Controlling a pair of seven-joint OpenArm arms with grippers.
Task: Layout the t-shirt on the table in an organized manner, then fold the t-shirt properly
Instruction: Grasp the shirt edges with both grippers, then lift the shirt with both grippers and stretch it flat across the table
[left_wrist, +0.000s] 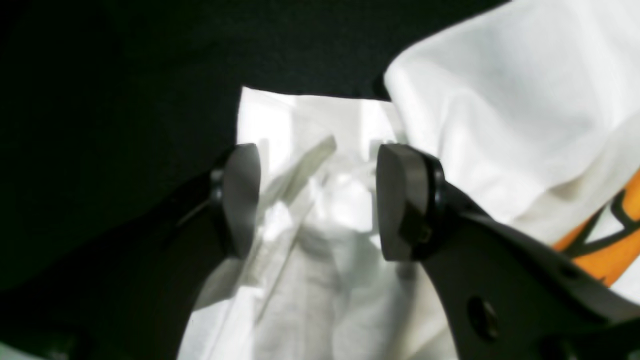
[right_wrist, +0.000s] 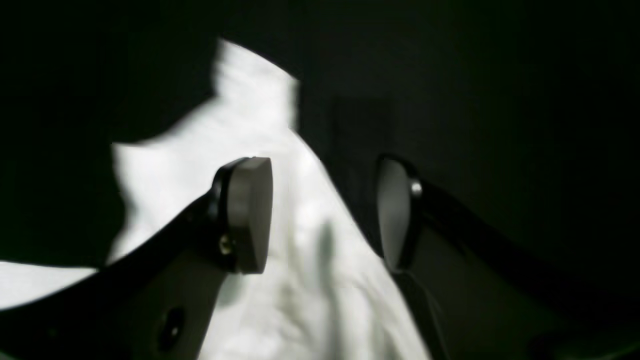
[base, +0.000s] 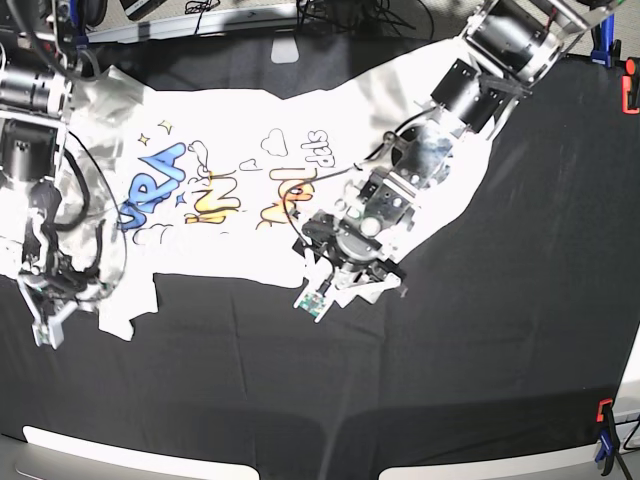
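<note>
Base view: t-shirt (base: 250, 180), white, printed side up on the black table (base: 480, 380); blue "URA" legible, yellow and orange lettering beside it unclear. Left gripper (left_wrist: 317, 200) and right gripper (right_wrist: 325, 215): jaws apart over white cloth, gripping nothing.

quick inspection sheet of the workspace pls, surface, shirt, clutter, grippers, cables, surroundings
surface: wide black cloth-covered table, bare in front.
job's things: large white printed t-shirt lies print-up at the far side, bottom edge and sleeve rumpled.
clutter: nothing seen.
grippers: left gripper jaws open astride bunched white cloth; right gripper jaws open over a shirt edge, gripping nothing.
cables: dark leads beyond the far edge.
surroundings: red and blue clamps at the table's edges.
</note>
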